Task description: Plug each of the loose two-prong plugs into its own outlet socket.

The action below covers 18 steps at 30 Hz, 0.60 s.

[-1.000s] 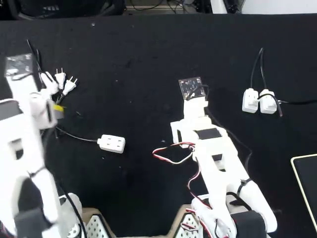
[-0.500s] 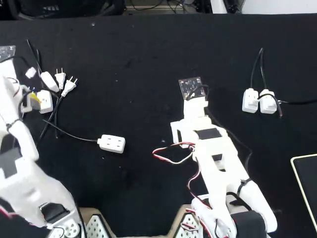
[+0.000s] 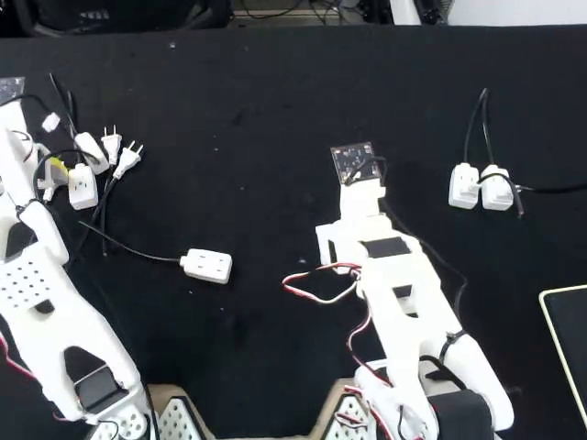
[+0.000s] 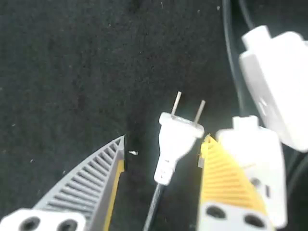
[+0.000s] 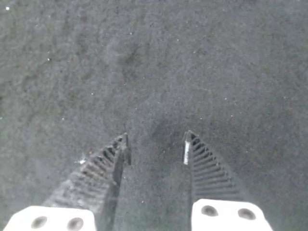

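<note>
My left gripper (image 4: 164, 139) is open low over the black cloth, and a white two-prong plug (image 4: 175, 137) lies between its fingers with the prongs pointing away from the wrist. A white socket block (image 4: 252, 159) lies just outside the yellow finger (image 4: 224, 175). From above, that arm (image 3: 37, 275) stands at the table's left edge beside a cluster of loose plugs (image 3: 119, 151) and a socket block (image 3: 82, 188). Another white outlet socket (image 3: 207, 265) lies apart on its cord. My right gripper (image 5: 157, 136) is open over bare cloth, with nothing between its fingers.
At the right, two white pieces (image 3: 480, 186) lie joined together with black cords running off. Black cords (image 3: 101, 211) tangle around the left cluster. The right arm (image 3: 385, 266) stands mid-table. A pale-edged tablet (image 3: 569, 339) lies at the right edge.
The left arm has swung toward the table's left edge, uncovering the socket block. The right arm has not moved.
</note>
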Available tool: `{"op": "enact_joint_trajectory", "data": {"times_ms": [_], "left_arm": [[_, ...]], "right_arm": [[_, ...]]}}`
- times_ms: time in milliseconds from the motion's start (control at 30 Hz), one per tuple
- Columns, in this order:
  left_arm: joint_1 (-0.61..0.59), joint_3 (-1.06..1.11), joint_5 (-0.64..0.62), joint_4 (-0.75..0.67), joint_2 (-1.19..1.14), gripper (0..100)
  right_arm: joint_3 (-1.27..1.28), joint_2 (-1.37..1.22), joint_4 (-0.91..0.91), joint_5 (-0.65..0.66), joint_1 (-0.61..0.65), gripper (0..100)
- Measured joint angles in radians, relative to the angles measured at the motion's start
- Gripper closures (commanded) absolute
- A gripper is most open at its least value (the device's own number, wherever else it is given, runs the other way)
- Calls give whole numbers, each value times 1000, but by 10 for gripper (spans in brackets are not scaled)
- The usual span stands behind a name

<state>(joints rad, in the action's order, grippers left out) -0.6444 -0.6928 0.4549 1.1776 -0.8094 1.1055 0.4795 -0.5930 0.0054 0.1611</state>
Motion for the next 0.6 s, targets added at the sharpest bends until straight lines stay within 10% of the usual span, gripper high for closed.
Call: {"op": "enact_joint_trajectory", "data": {"times_ms": [600], "left_arm": [[8,-187,0,29,-163,971]], "right_arm": [[0,0,0,0,0,826]]}}
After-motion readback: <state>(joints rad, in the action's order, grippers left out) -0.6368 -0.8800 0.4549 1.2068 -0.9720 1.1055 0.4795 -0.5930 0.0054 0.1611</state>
